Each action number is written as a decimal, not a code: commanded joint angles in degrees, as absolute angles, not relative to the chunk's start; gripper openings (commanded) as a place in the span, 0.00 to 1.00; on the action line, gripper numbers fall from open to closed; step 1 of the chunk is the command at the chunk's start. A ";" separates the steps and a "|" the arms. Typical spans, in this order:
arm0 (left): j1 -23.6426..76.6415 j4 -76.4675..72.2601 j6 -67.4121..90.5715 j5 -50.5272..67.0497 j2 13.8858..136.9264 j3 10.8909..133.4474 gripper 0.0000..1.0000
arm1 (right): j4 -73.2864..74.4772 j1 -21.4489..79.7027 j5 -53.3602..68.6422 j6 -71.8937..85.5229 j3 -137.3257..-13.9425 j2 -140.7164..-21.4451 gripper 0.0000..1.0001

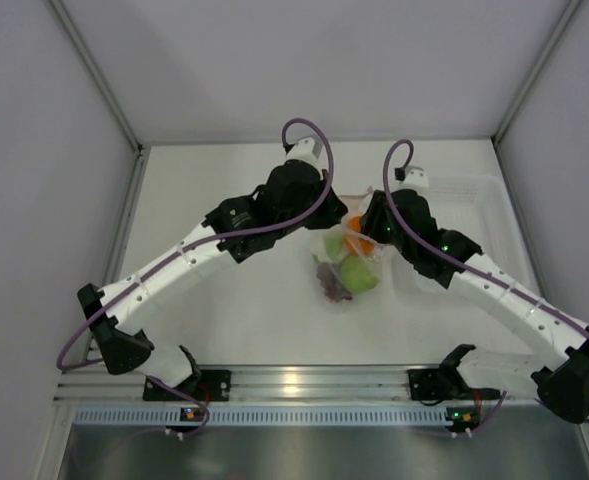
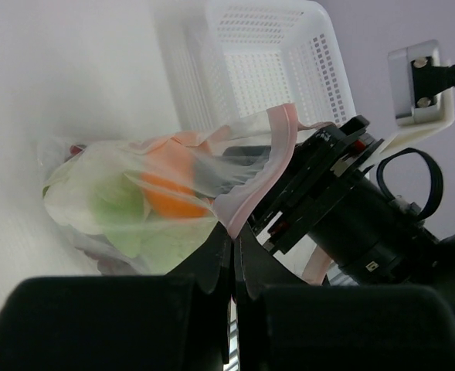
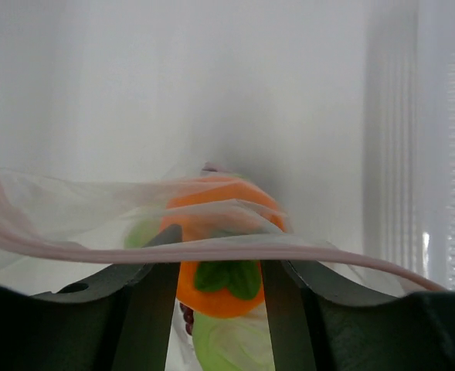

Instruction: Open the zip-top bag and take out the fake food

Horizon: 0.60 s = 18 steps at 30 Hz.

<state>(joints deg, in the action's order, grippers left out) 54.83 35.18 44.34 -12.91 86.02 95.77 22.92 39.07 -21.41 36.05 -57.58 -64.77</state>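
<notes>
The zip-top bag (image 1: 349,262) lies at the table's middle, its pink zip strip (image 2: 277,147) lifted. Inside it are the fake food pieces: the orange fruit (image 1: 354,243), the green apple (image 1: 358,275), the grape bunch (image 1: 330,286) and the pale leafy vegetable (image 1: 334,245). My left gripper (image 2: 235,236) is shut on the zip strip's edge. My right gripper (image 3: 215,255) is open at the bag's mouth. The zip strip (image 3: 212,249) runs across its fingers. The orange fruit (image 3: 219,290) with its green top shows between them, with the pale vegetable (image 3: 235,340) below.
A white perforated basket (image 1: 474,205) stands right of the bag, close to the right arm; it also shows in the left wrist view (image 2: 266,54). White walls enclose the table at the back and on both sides. The two wrists almost touch above the bag.
</notes>
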 commanded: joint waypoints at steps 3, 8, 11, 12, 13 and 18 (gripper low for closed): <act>54.93 25.76 47.02 -14.94 79.02 89.24 0.00 | 31.63 38.06 -26.46 28.66 -64.07 -66.62 0.49; 54.84 23.56 47.90 -16.17 76.82 83.15 0.00 | 27.96 38.06 -17.09 27.69 -61.62 -68.38 0.56; 54.76 23.55 47.73 -16.43 76.73 81.83 0.00 | 24.88 38.14 -12.32 28.47 -60.47 -69.69 0.56; 54.67 23.55 47.64 -16.61 76.64 81.48 0.00 | 24.79 38.14 -11.78 28.56 -60.64 -70.05 0.56; 54.67 23.55 47.55 -16.87 76.38 80.87 0.00 | 24.26 38.23 -11.43 28.56 -60.56 -70.31 0.56; 53.97 23.56 46.67 -17.23 75.50 79.37 0.00 | 25.66 38.58 -12.30 27.51 -62.13 -72.94 0.64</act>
